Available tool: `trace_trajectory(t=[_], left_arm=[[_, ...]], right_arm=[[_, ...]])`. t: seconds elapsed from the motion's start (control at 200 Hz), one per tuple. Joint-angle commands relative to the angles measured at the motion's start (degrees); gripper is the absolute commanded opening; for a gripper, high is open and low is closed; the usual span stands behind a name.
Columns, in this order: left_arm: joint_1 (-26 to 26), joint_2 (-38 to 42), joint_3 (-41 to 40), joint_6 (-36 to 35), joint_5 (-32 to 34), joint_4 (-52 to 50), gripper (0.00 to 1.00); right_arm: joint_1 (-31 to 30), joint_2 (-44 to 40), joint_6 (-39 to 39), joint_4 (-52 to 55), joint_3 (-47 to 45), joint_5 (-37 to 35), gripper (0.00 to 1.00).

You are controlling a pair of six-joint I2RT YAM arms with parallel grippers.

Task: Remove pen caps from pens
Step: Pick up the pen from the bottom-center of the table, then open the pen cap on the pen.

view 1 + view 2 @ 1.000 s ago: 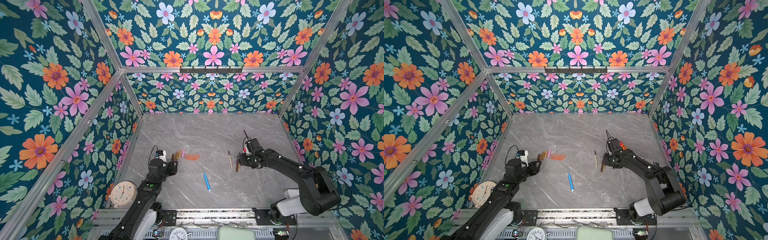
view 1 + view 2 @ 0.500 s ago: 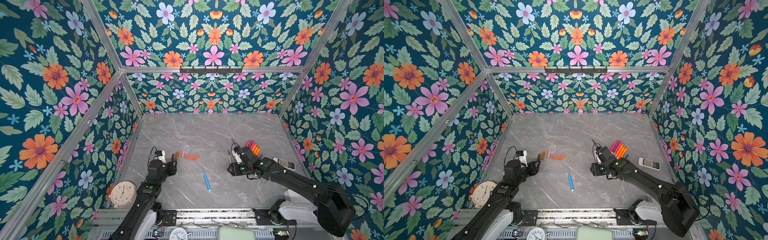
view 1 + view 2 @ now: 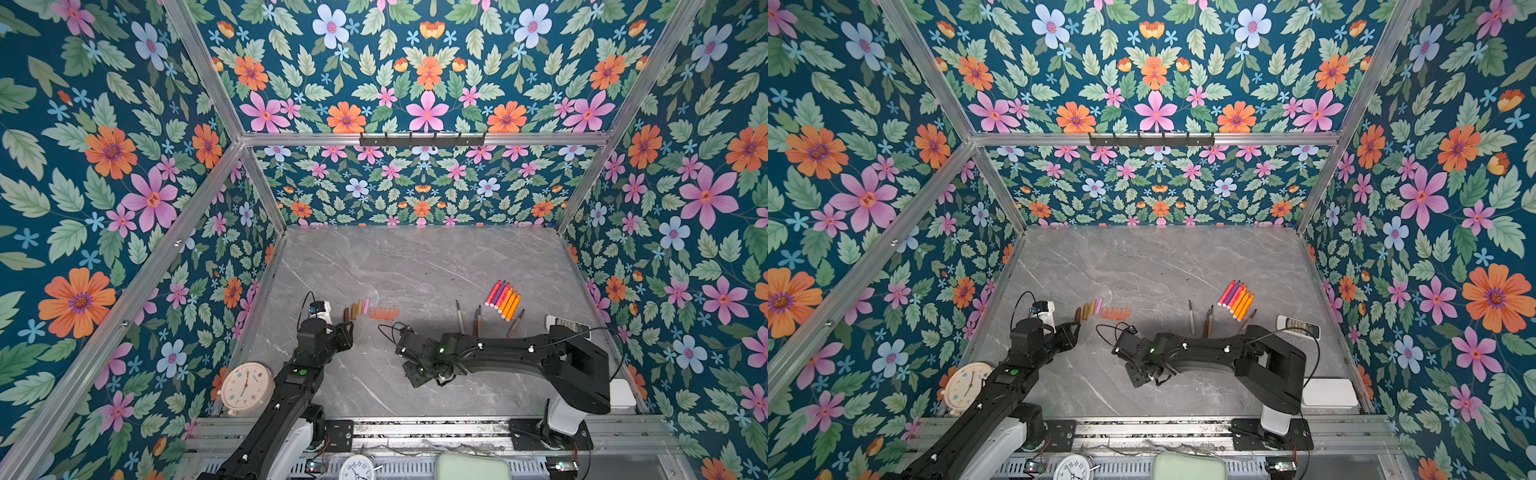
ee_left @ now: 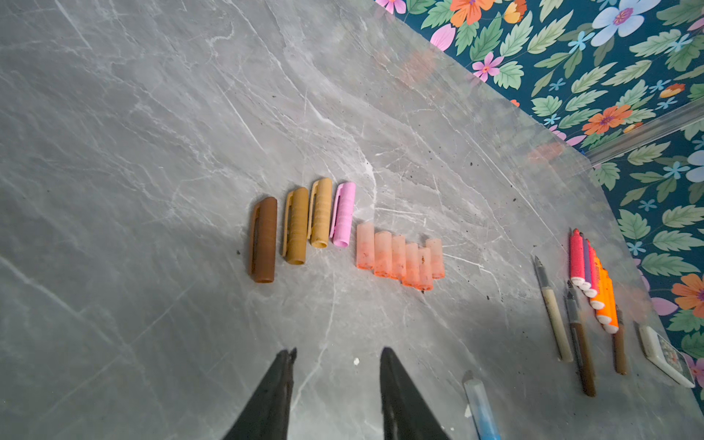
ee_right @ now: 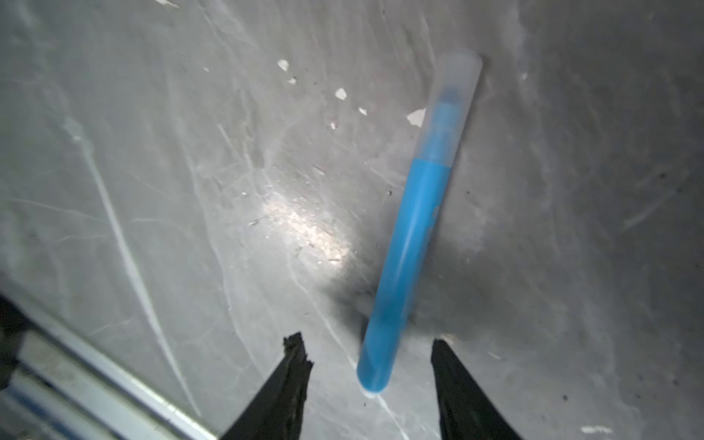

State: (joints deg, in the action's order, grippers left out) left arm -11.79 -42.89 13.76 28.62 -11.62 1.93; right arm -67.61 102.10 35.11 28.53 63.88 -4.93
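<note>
A blue pen (image 5: 411,228) with a clear cap (image 5: 453,106) lies flat on the grey table. My right gripper (image 5: 365,340) is open just above it, one finger on each side of its butt end, neither touching it. In both top views the right gripper (image 3: 417,376) hides this pen. My left gripper (image 4: 337,351) is open and empty, a little short of the loose pen caps: brown (image 4: 263,240), two tan (image 4: 296,224), pink (image 4: 343,214) and several orange-red ones (image 4: 400,257). A bunch of bright pens (image 3: 505,299) and three dark uncapped pens (image 3: 478,322) lie at the right.
A white remote control (image 3: 561,322) lies beside the pens near the right wall. A round clock (image 3: 246,387) stands at the front left and a white box (image 3: 621,392) at the front right. Flowered walls close in the table (image 3: 415,266) on three sides.
My right arm swung from the uncapped pens at the right to the front middle, over the blue pen, with its jaws somewhat narrower. The left arm barely moved.
</note>
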Motion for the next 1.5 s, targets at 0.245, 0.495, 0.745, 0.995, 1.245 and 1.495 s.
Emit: trace_trajectory(t=[0.245,0.495,0.745,0.995,1.245,1.495], left_arm=[[-0.08,1.31,-0.07,0.20,0.54,1.08,0.40],[-0.16,1.56,-0.14,0.29,0.67,0.90,0.40],[-2.04,-1.26,-3.56,18.31,-11.61,9.03,0.45],[-28.52,-9.37,4.62,24.00,1.68,18.27,0.57],[-39.05,-24.79,11.20,27.15,1.16,29.04,0.55],[-43.13,-30.04,14.80,27.34,2.21,30.48,0.55]], right_arm=[[-0.76,5.27,1.87,7.31,3.79,-5.27,0.47],[-1.12,7.71,3.76,7.36,3.84,-5.94,0.11],[0.48,-3.18,4.16,6.14,-2.00,-7.85,0.00],[7.63,-18.44,1.78,-0.72,-12.78,-2.12,0.00],[10.52,-31.25,0.04,-1.64,-18.61,0.66,0.00],[11.04,-37.89,0.15,-1.46,-21.51,1.37,0.00]])
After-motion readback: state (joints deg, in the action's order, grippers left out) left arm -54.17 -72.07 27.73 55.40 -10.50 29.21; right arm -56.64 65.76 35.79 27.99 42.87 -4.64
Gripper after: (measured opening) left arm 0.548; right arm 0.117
